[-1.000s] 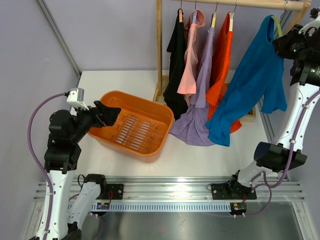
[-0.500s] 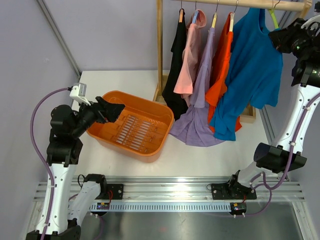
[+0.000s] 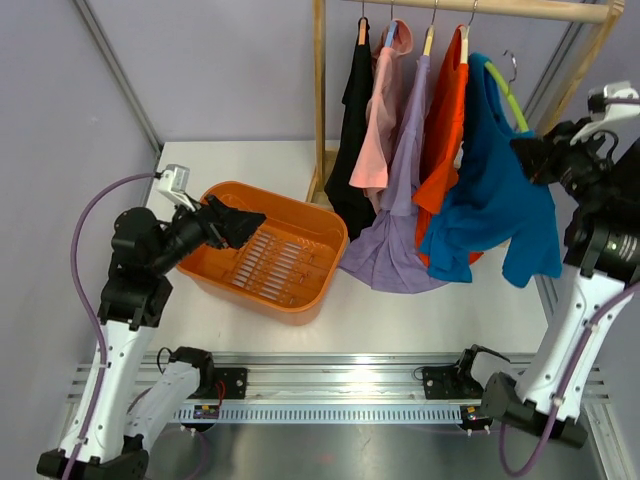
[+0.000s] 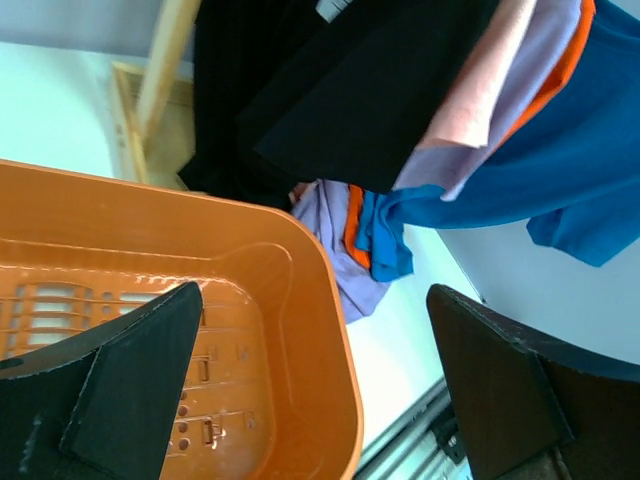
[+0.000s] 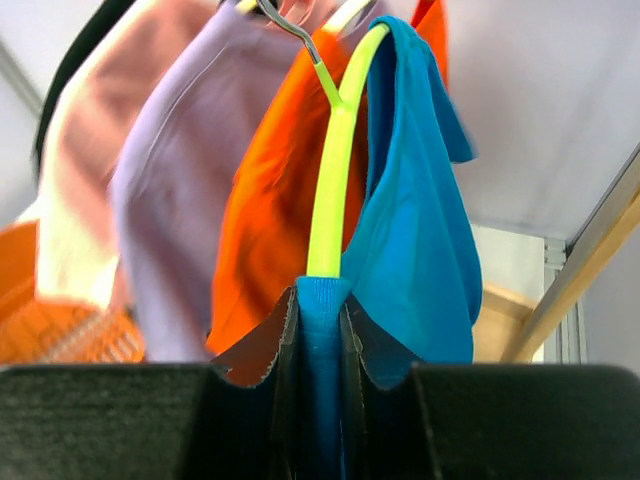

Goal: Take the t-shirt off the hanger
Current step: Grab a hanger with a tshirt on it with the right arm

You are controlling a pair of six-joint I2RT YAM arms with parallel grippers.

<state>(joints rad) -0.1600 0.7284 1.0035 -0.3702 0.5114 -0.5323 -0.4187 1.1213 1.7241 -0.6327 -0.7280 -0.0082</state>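
Top view, with both wrist views. The right claw point(image 3: 528, 155), at 3 o'clock in the top view, is raised beside the wooden garment rail point(image 3: 540, 10). Its jaws are nearly shut and pinch a fold of the blue t-shirt point(image 3: 490, 200). The right wrist view shows the blue fabric clamped between the two fingers point(image 5: 250, 400), just at the lower end of the lime-green hanger point(image 5: 335, 170). The t-shirt is draped over that hanger. One shoulder hangs over the upper arm, and the body falls toward 6 o'clock, above the white worktop point(image 3: 400, 300). The hanger is tilted, and its metal hook point(image 3: 510, 62) lies below the rail and apart from it.

At 12 o'clock four other garments hang side by side from the rail. They are a black garment point(image 3: 350, 130), a pink garment point(image 3: 378, 120), a lilac garment point(image 3: 400, 200) and an orange-red garment point(image 3: 445, 120). The blue t-shirt overlaps the orange-red one on its 3 o'clock side.

The left claw point(image 3: 240, 222), at 9 o'clock, has its jaws spread wide and holds nothing. It hovers over the orange basket point(image 3: 335, 235), which stands on the worktop near the rack's wooden upright point(image 3: 318, 100). The left wrist view shows the basket's slotted floor between the two open fingers.
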